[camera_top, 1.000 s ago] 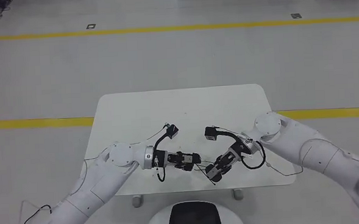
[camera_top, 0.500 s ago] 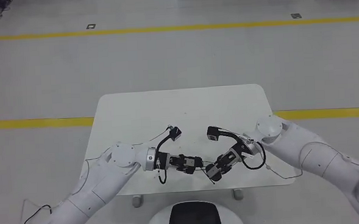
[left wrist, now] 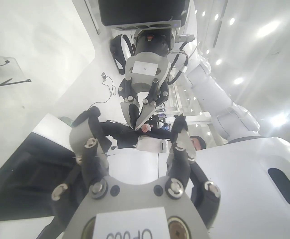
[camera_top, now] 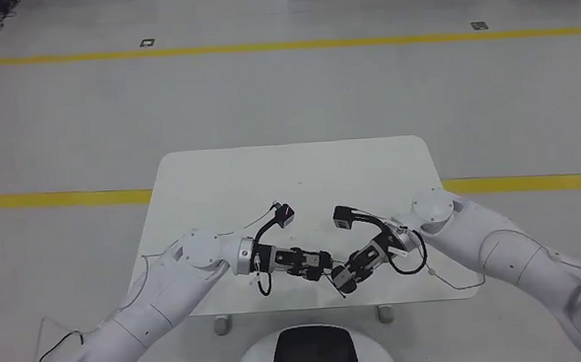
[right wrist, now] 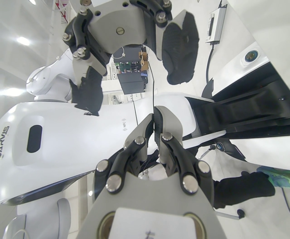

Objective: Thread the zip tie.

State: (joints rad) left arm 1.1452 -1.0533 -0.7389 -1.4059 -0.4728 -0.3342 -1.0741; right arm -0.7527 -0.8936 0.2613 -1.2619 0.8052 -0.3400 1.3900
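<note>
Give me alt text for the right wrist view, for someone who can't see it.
The right gripper is shut on a thin black zip tie, which runs straight out toward the open left gripper facing it close by.

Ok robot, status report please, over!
Left gripper open. Right gripper shut on zip tie. Tie points toward left gripper. Zip tie between them.

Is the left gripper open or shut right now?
Open: the left gripper has its two fingers far apart in its wrist view.
</note>
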